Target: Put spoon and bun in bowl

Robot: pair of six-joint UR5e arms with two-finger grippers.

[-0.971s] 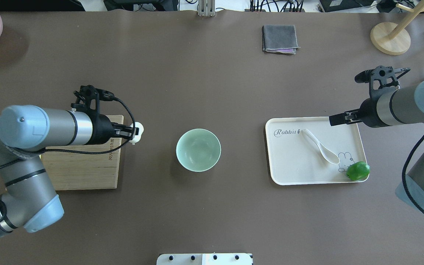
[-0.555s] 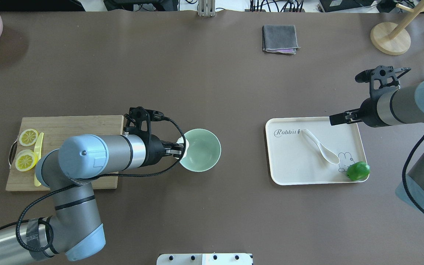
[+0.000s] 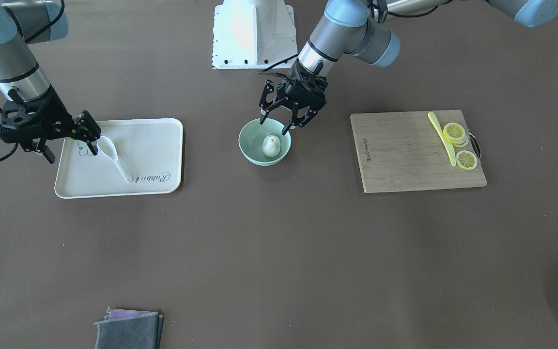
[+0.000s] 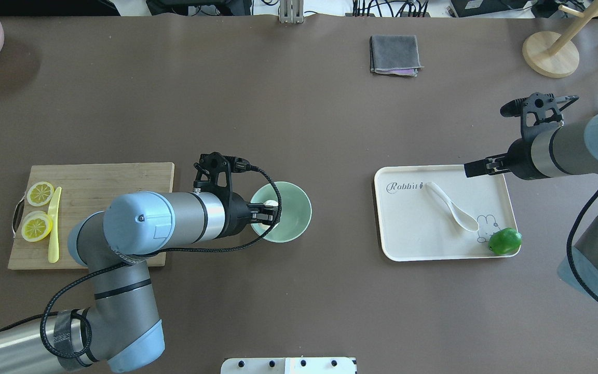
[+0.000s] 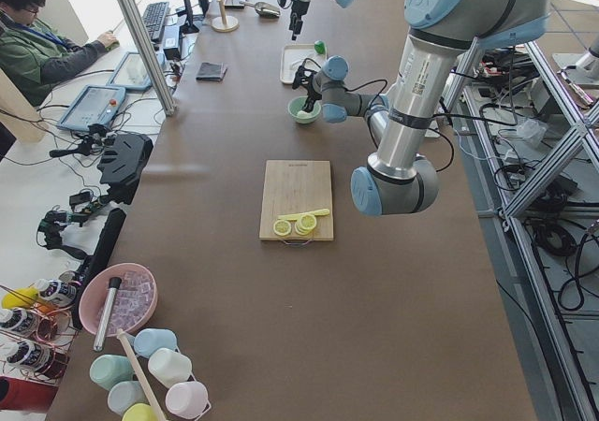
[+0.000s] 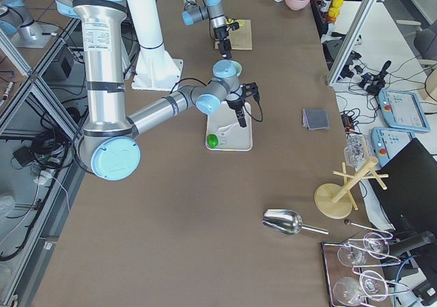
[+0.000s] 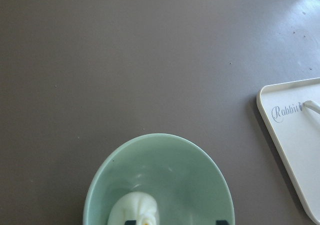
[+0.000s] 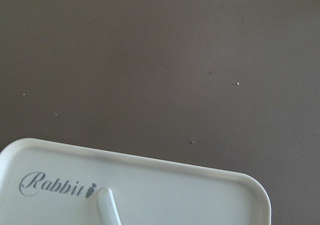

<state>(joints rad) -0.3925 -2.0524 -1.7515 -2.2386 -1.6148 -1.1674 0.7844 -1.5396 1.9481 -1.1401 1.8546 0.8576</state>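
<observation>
Brown matting covers the table (image 4: pixel 299 130) on my feeds, with the mint-green bowl (image 3: pixel 249 145) near the middle. From the front-facing camera I see the bun (image 3: pixel 271 145) lying inside the bowl, on its floor and tipped a little onto its side. The left gripper (image 3: pixel 274 126) hangs just above the bowl's rim on the robot's side. Its jaws are spread apart and touch neither bun nor bowl. The left wrist camera agrees: two dark fingertips sit wide apart at the bottom edge, with the bun between and below them.

The spoon (image 4: pixel 452 208) lies on the white tray (image 4: pixel 382 218), well apart from the bowl on the robot's right. Its handle points towards the "Rabbit" lettering. A green lime (image 4: pixel 505 241) sits at the tray's near right corner. The right gripper (image 4: pixel 470 168) hovers over the tray's far edge, near the scoop end, holding nothing. From the front view its jaws look parted.

On the robot's left, a wooden cutting board (image 4: pixel 96 176) carries two lemon slices (image 4: pixel 40 193) and a yellow knife (image 4: pixel 54 223). A folded grey cloth (image 4: pixel 395 53) lies at the table's far side.
</observation>
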